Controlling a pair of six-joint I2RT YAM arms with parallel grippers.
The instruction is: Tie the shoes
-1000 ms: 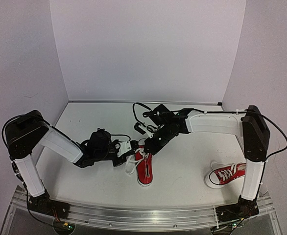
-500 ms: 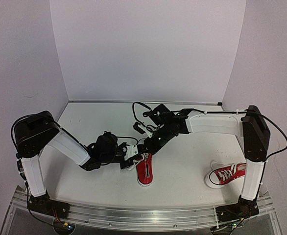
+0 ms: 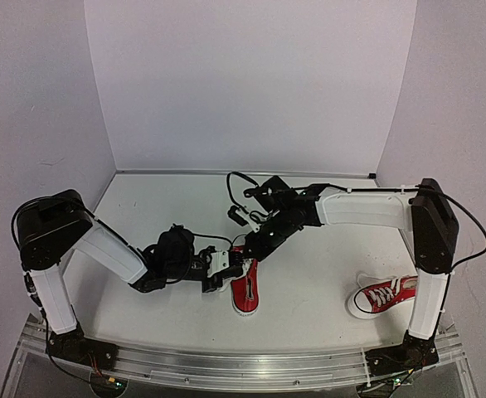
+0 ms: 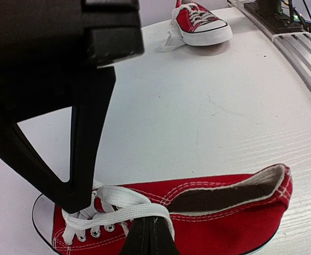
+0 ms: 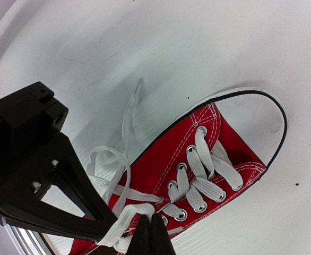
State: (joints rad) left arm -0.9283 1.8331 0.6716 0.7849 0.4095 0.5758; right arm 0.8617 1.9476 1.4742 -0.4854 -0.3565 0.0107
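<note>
One of the shoes, a red sneaker (image 3: 245,288) with white laces, lies mid-table with its toe towards the back wall. My left gripper (image 3: 231,265) meets it from the left, and in the left wrist view the gripper (image 4: 149,219) is shut on a white lace (image 4: 124,213) above the eyelets of the sneaker (image 4: 224,212). My right gripper (image 3: 248,248) comes from behind; in the right wrist view it (image 5: 151,218) is shut on another lace strand (image 5: 124,217) of the same sneaker (image 5: 203,139). The two grippers nearly touch. The second sneaker (image 3: 383,295) lies at the right.
The right arm's base column (image 3: 430,282) stands right beside the second sneaker (image 4: 200,24). An aluminium rail (image 3: 251,365) runs along the near table edge. Black cables (image 3: 241,192) loop behind the right gripper. Pale walls enclose the table at the back and sides.
My left gripper has moved right, in over the middle sneaker's laces, taking its lace strand with it. The right arm has hardly moved.
</note>
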